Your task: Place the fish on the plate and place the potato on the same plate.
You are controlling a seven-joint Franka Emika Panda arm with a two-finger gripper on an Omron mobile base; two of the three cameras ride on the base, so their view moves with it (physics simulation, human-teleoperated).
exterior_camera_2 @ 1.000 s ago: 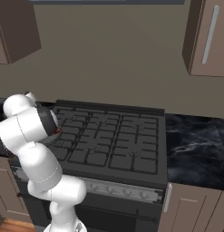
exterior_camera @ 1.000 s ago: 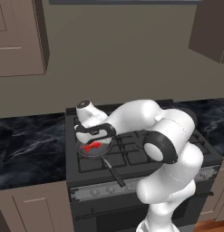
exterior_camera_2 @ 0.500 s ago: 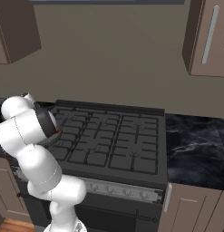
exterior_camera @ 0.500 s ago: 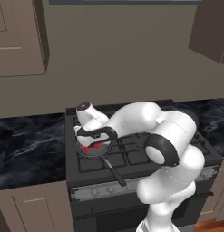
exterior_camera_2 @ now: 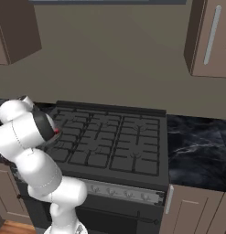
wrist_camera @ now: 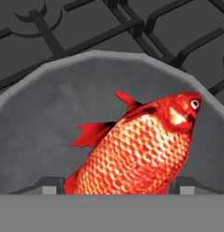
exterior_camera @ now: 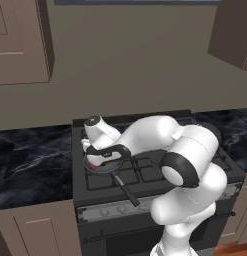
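Observation:
The fish (wrist_camera: 140,152) is bright red-orange and scaly, and it lies on the grey floor of a dark frying pan (wrist_camera: 36,122). My gripper (wrist_camera: 117,186) hangs low over the pan with its jaws wide apart. One fingertip (wrist_camera: 49,186) stands on each side of the fish's body near the tail, and I cannot tell whether they touch it. In the left base view the gripper (exterior_camera: 104,159) reaches down into the pan (exterior_camera: 102,167) on the stove's front left burner. The plate and the potato are out of view.
The pan's long handle (exterior_camera: 127,191) sticks out toward the stove's front edge. Black burner grates (exterior_camera_2: 110,137) cover the stove top. Dark marble counters (exterior_camera: 30,165) flank it on both sides. Wall cabinets (exterior_camera_2: 208,36) hang above.
The hand has sunk a little lower into the pan over the fish. The jaws have stayed wide apart.

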